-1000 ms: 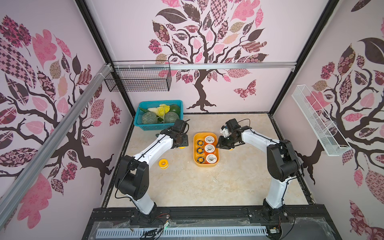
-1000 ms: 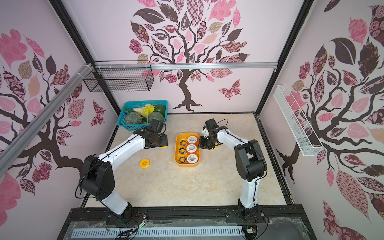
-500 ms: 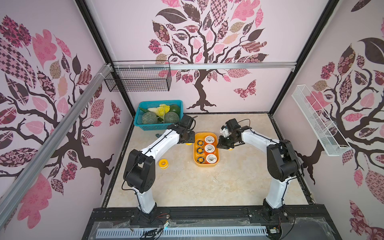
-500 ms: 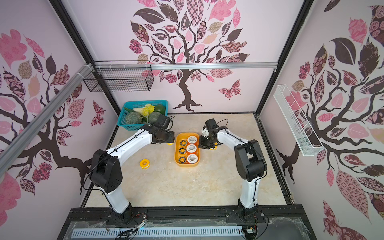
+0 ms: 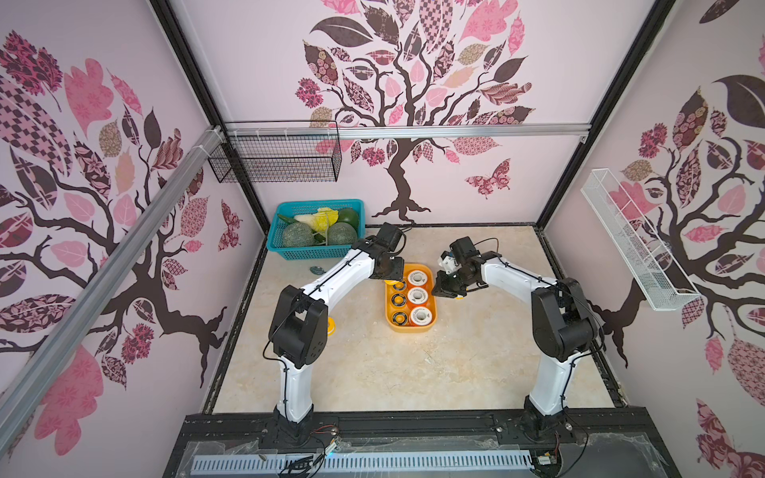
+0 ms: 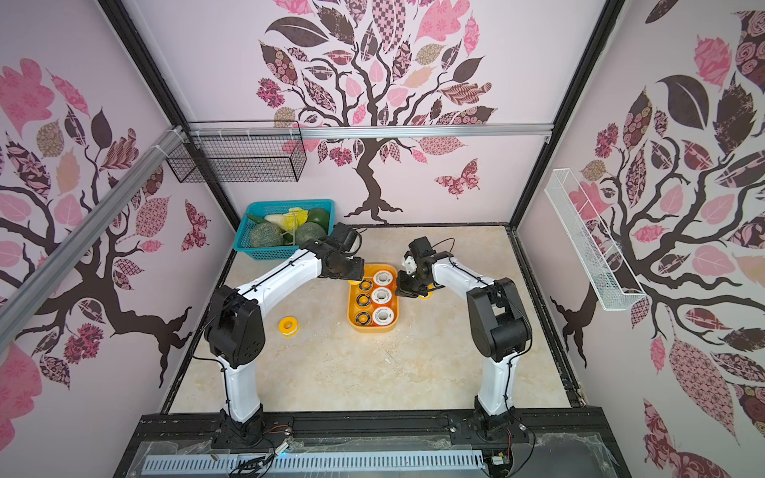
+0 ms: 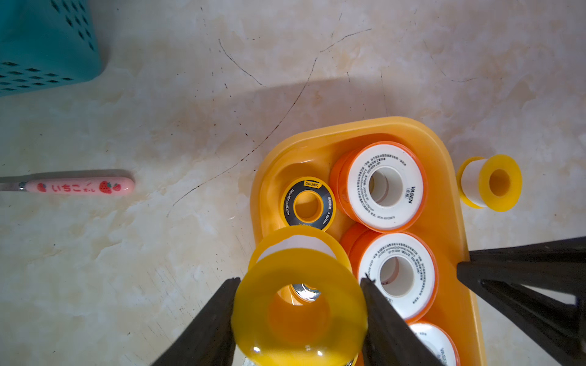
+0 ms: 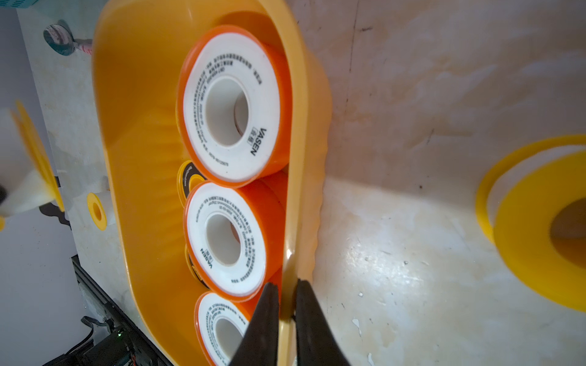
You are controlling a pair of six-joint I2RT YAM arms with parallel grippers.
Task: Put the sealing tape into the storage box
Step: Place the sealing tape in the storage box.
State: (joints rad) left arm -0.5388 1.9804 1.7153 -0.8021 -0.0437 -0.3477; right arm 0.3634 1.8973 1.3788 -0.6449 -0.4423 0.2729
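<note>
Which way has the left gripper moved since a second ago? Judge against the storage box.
Yes. The left gripper has moved from beside the storage box to above its far corner, jaws holding a yellow spool.

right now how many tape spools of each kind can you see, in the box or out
orange-rimmed white-faced spool: 3 showing, in the storage box
small yellow black-faced spool: 3, in the box
plain yellow spool: 3, one in the left hand, two on the table
total: 9
</note>
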